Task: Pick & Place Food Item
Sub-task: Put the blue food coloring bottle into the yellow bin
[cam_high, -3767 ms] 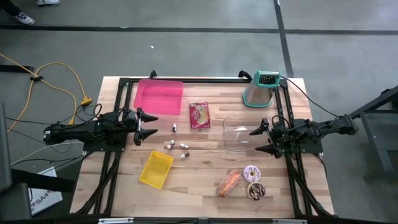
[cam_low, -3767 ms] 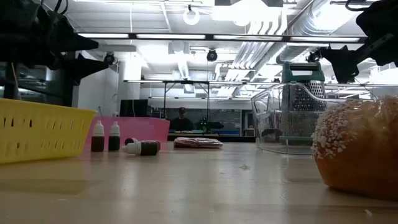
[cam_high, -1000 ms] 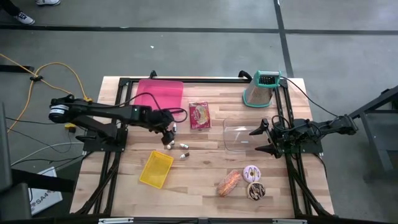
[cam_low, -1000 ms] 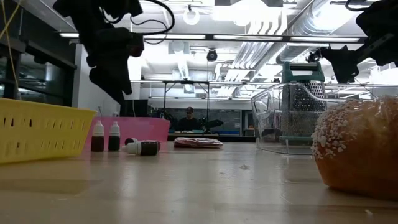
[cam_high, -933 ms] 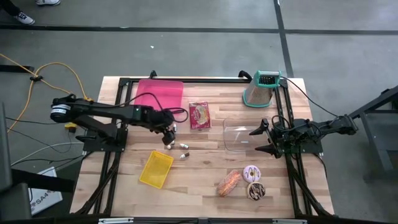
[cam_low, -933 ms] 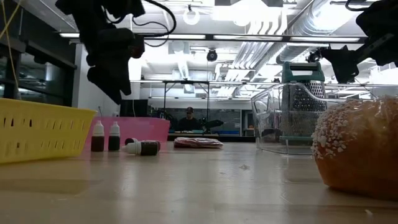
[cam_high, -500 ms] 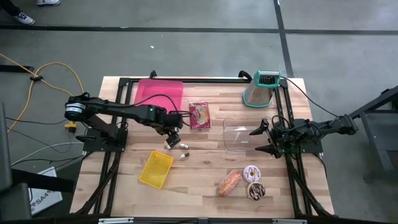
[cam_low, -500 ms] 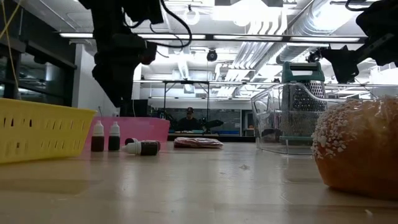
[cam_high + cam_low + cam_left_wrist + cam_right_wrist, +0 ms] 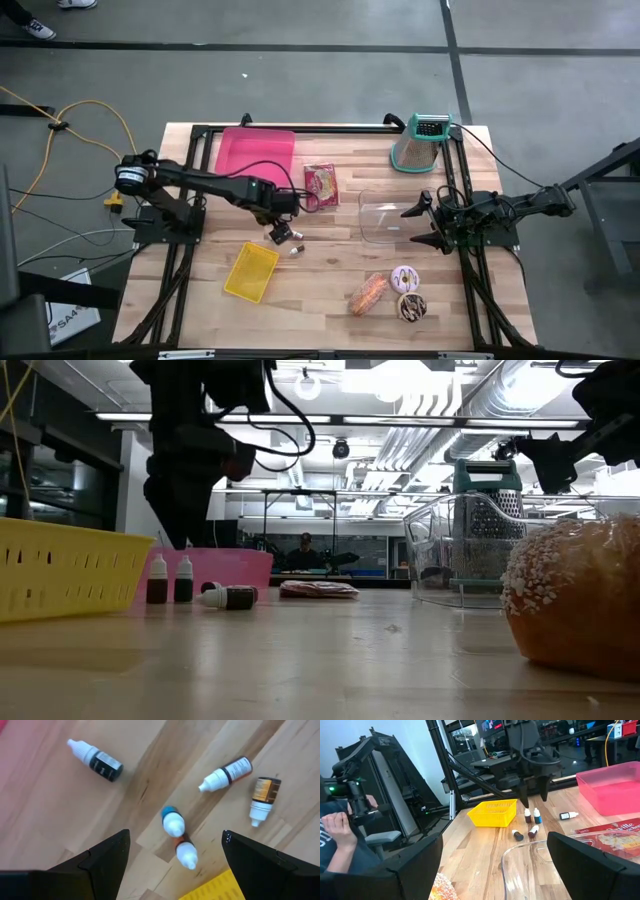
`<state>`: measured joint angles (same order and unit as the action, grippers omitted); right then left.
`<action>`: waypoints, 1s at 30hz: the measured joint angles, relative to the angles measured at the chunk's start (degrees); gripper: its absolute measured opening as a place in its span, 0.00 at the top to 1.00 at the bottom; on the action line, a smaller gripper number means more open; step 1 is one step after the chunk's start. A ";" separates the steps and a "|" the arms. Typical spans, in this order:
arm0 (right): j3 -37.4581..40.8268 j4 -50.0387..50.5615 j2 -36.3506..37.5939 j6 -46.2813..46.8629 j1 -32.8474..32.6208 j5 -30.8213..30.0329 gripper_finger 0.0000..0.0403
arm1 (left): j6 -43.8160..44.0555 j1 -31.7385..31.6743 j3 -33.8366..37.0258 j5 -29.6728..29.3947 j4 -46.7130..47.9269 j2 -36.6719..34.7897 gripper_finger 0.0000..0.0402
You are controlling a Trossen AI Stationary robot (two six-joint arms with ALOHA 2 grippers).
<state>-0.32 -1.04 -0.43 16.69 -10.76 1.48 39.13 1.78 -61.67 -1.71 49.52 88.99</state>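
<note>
The left end effector (image 9: 281, 232) hung over a cluster of small dropper bottles (image 9: 290, 240) near the middle of the wooden worktop (image 9: 330, 290), its two fingers spread apart and holding nothing. In the left wrist view two upright bottles (image 9: 178, 838) stood touching each other directly between the open fingers, one with a blue collar under its white cap. Three more lay on their sides near that pair: a dark one (image 9: 97, 761), an amber one (image 9: 226, 772) and a brown one (image 9: 262, 798). In the low view the end effector (image 9: 178, 525) was above the standing bottles (image 9: 170, 579), not touching them.

Taking the bottle cluster as the landmark: the yellow basket (image 9: 252, 271) sat just beside it, toward the front edge of the worktop. The pink tray (image 9: 255, 154) lay on the far side of it, and a red snack packet (image 9: 321, 185) lay beside that tray, near the cluster. A clear plastic container (image 9: 381, 222) stood to the cluster's right, with a teal-topped box grater (image 9: 421, 145) farther back. The food items lay well apart from the cluster, toward the front right: an orange sprinkled pastry (image 9: 367, 292), a pink-frosted doughnut (image 9: 404, 278) and a chocolate doughnut (image 9: 411, 307), the two doughnuts touching.

The right end effector (image 9: 416, 224) waited beside the clear container, fingers wide apart and empty. In the right wrist view a person (image 9: 340, 845) sat beyond the worktop's edge.
</note>
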 joint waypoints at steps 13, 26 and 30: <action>0.02 -0.13 -0.23 0.00 0.02 0.07 0.14 | -0.70 1.78 -0.04 -1.58 -1.96 4.76 0.24; 0.01 -0.26 -0.74 -0.01 0.00 -0.07 0.14 | -0.87 1.06 0.00 0.43 -3.11 8.41 0.24; 0.00 -0.30 -0.76 -0.01 0.00 0.00 0.14 | -0.98 0.51 0.00 0.44 -3.26 8.35 0.24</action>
<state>-0.32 -1.33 -1.19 16.68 -10.76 1.48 38.15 2.29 -61.67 -1.27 46.26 97.34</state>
